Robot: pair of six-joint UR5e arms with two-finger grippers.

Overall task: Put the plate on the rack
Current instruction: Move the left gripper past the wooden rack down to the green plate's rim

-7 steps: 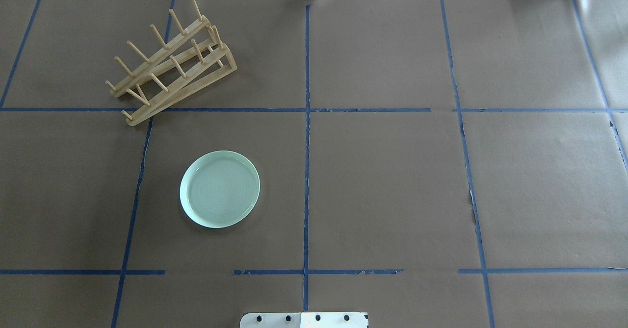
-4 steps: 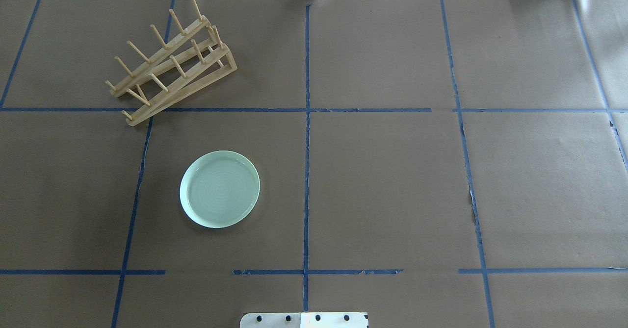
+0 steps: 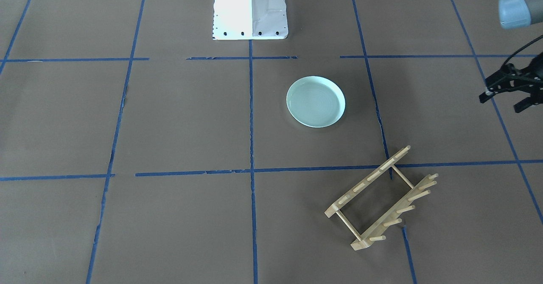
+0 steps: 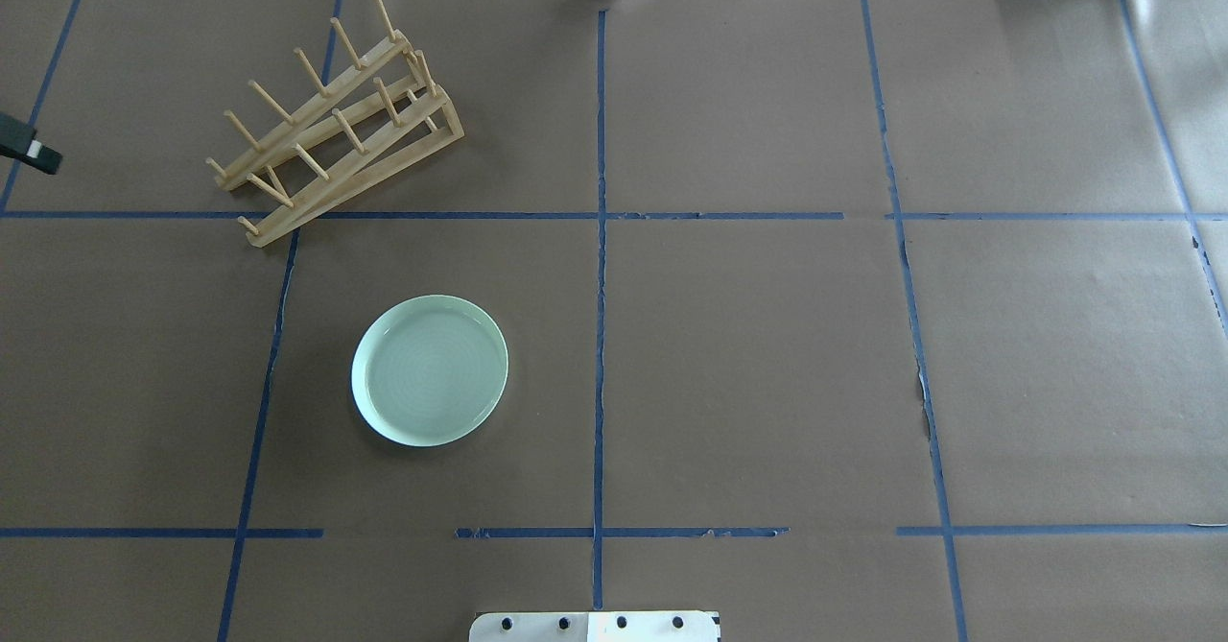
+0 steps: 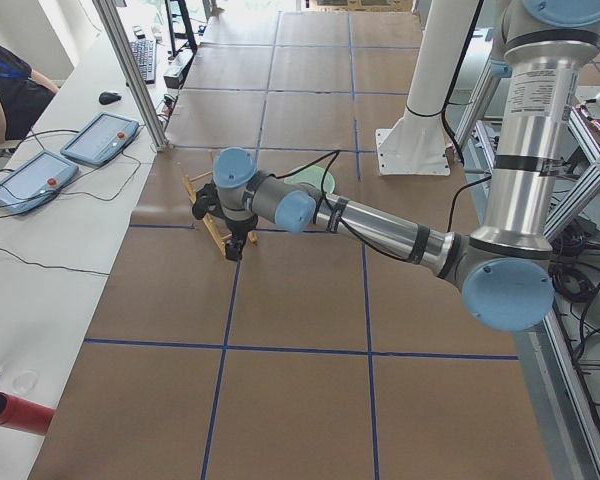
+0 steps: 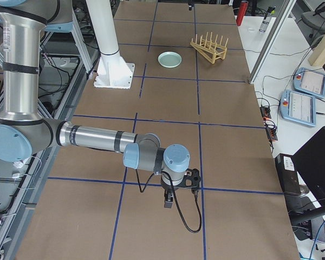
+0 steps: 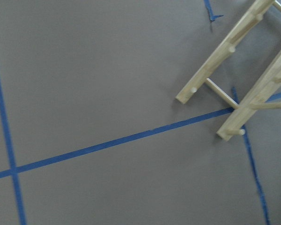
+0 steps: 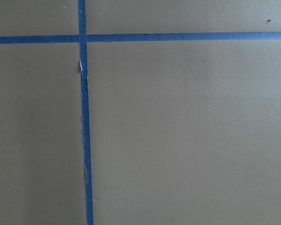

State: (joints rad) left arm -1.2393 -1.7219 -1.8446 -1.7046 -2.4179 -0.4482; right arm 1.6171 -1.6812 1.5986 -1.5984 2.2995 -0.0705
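While the plate (image 3: pixel 316 101) lies flat on the table (image 3: pixel 169 118) with nothing touching it, the job stands at its first step, the reach for a grasp. From the front-facing camera the plate sits a little in front of the white robot base (image 3: pixel 250 12). The rack (image 3: pixel 379 199) stands well apart from it, farther from the robot and skewed to the blue tape lines (image 3: pixel 250 148), with nothing between its pegs. At that view's right edge the left gripper (image 3: pixel 502 102) hangs off to the side of both, its two black fingers spread wide and holding nothing. The overhead camera shows only one fingertip poking in at the left edge, level with the rack but apart from it, and the plate nearer the robot. From the table's left end the near arm stretches out low, its gripper lined up with the rack in that view. From the right end, the right gripper (image 6: pixel 179 192) hovers over bare paper far from plate and rack; whether its fingers are spread or closed I cannot tell. The left wrist camera looks down on the rack's end and a tape line, with no fingers in frame, and the right wrist camera sees only paper and tape. By my judgement the next move calls for the left gripper to swing over to the plate and pinch its raised rim, since a flat plate offers no other hold, before tipping it upright between the pegs.
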